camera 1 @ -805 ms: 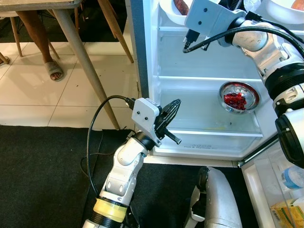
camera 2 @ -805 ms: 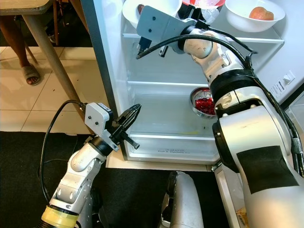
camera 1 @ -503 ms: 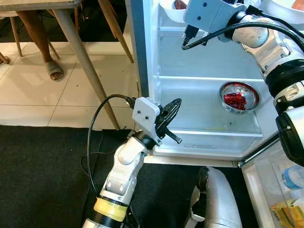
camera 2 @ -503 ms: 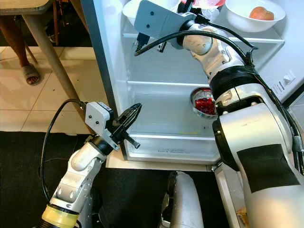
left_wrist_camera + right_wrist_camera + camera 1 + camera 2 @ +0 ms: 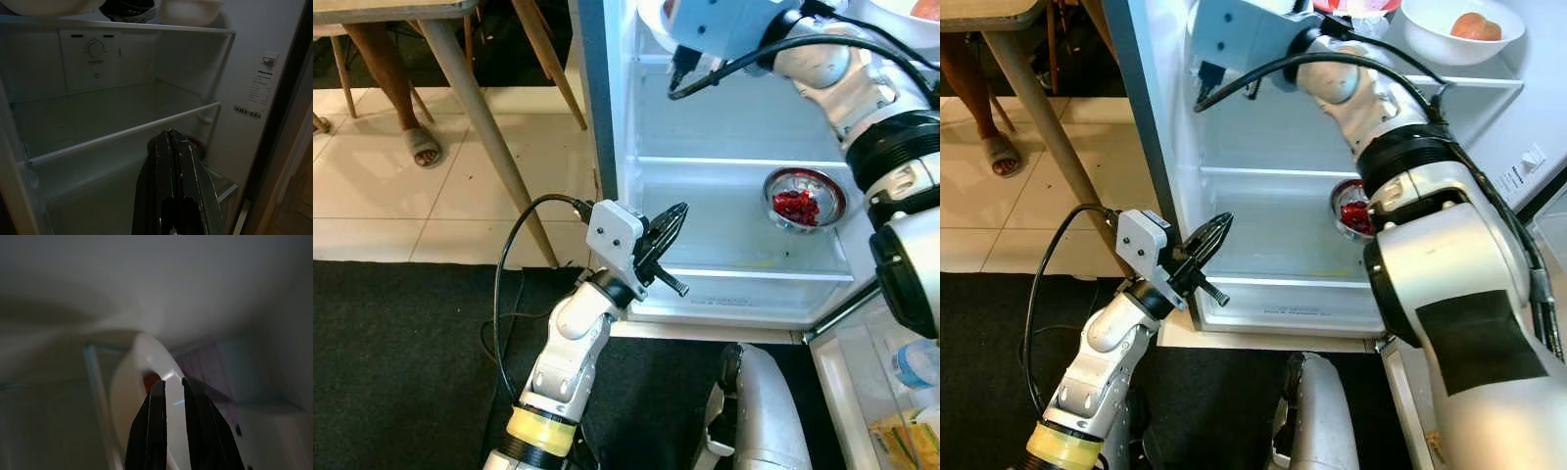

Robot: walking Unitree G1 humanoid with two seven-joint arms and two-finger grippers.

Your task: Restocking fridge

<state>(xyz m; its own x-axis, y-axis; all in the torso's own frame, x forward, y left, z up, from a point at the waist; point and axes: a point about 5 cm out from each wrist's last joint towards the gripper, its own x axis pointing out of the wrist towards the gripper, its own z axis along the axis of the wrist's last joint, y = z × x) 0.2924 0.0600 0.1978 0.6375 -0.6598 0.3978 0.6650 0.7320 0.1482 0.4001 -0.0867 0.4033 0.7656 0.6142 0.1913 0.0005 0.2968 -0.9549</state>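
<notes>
The fridge [image 5: 744,235] stands open across the upper right of the head views, a white cabinet with smooth plastic walls and clear glass shelves edged in white trim. The right end effector [image 5: 170,387] is raised to the top shelf at the upper edge of the frame; in its wrist view the two long black fingers [image 5: 157,404] stand slightly apart with a narrow gap between them, their tips laid over the rim of a smooth white bowl [image 5: 142,396] that has something reddish-orange inside, though the blur does not let me tell whether they actually pinch the rim. The left end effector [image 5: 668,223] sits low at the centre of the frame, just outside the fridge's lower left corner, its black fingers pressed together and holding nothing; its wrist view looks dimly into the shelves past a round thermostat dial [image 5: 95,48]. On the lowest shelf, at centre right, rests a shiny round metal bowl [image 5: 806,199] holding glossy red bits. A second white bowl [image 5: 1459,27] with a peach-coloured fruit sits on the top shelf at upper right. At upper left a wooden desk leg [image 5: 489,127] slants over pale floor tiles beside a person's sandalled foot [image 5: 423,145], and a dark carpet [image 5: 401,362] fills the lower left.
</notes>
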